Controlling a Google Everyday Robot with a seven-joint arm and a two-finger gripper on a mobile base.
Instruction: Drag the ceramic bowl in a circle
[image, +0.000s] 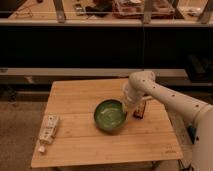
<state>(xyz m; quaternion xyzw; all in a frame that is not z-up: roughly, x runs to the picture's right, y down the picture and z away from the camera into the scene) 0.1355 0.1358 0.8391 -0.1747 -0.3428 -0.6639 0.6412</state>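
The ceramic bowl (109, 115) is round, shallow and glossy green, with a paler inside. My gripper holds it by the rim near the middle of the wooden table (75, 145), a little right of centre. My white arm comes in from the right and bends down to the bowl's right rim. My gripper (125, 108) is closed on that rim.
A white packet (48, 128) lies near the table's left edge with a small white piece (41, 149) below it. A dark upright object (139, 109) stands just right of the bowl, behind my arm. Dark shelving runs behind the table.
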